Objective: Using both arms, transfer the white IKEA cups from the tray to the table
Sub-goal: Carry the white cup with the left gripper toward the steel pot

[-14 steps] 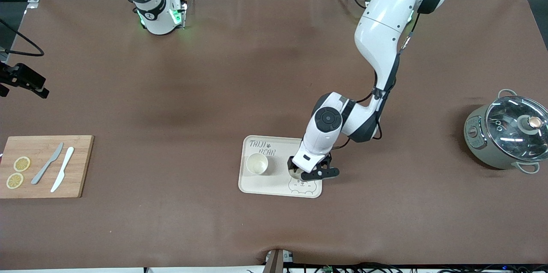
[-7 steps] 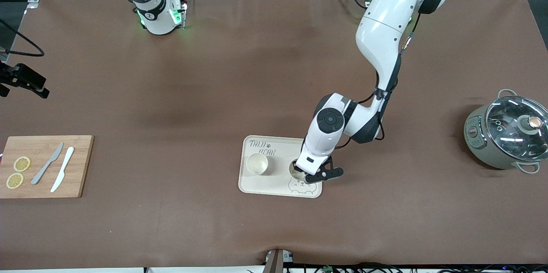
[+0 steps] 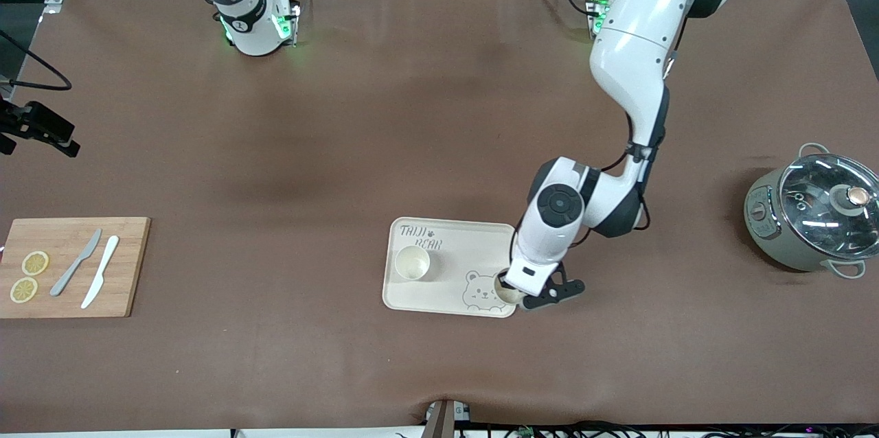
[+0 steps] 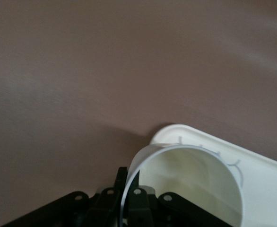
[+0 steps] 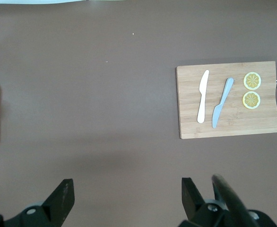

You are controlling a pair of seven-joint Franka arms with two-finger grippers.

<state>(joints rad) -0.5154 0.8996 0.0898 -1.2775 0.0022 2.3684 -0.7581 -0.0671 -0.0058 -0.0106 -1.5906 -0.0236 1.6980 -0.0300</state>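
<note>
My left gripper (image 3: 514,291) is shut on the rim of one white cup (image 3: 508,296), one finger inside and one outside. It holds the cup at the corner of the bear-printed tray (image 3: 446,295) nearest the front camera, toward the left arm's end. I cannot tell whether the cup rests on the tray. The left wrist view shows this cup (image 4: 190,184), the tray corner (image 4: 266,182) and the gripper (image 4: 129,174). The second white cup (image 3: 412,263) stands upright on the tray below the lettering. My right gripper (image 5: 126,189) is open and empty above bare table; it is at the left edge of the front view.
A wooden cutting board (image 3: 69,266) with two knives and two lemon slices lies at the right arm's end, also in the right wrist view (image 5: 226,99). A lidded pot (image 3: 810,215) stands at the left arm's end. Brown cloth covers the table.
My left gripper has closed on its cup and moved it to the corner toward the left arm's end, uncovering the bear drawing. The other cup has not moved.
</note>
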